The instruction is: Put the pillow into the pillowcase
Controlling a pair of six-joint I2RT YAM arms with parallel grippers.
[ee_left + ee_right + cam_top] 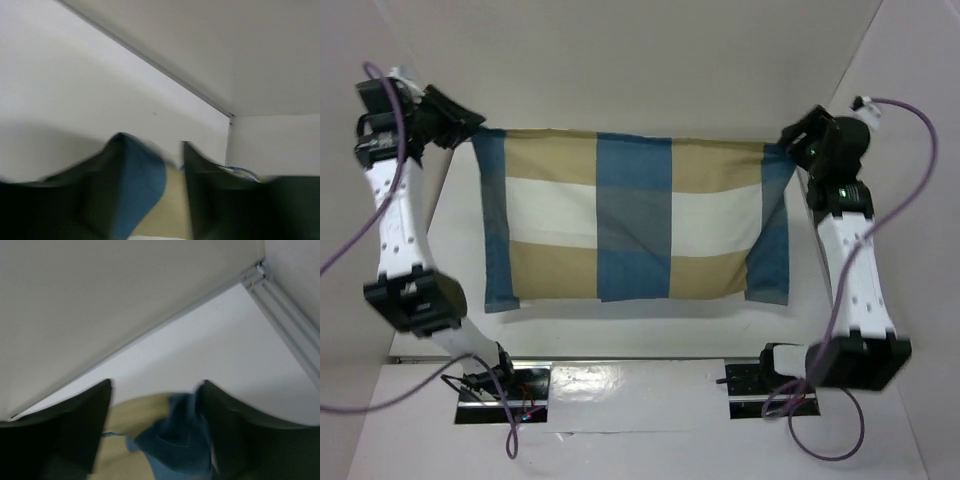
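Both left gripper (152, 142) and right gripper (156, 385) stand spread, corners of the blue-tan-cream checked fabric pillowcase (635, 215) loose between their fingers; I'd withdraw evenly, avoiding snags.

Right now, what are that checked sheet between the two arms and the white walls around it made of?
The pillowcase looks like woven cloth, matte and soft: its blue side edges fold and crumple, and the colours sit in big woven-looking checks. The walls look like smooth, matte white board; painted wood or plastic, I cannot tell.
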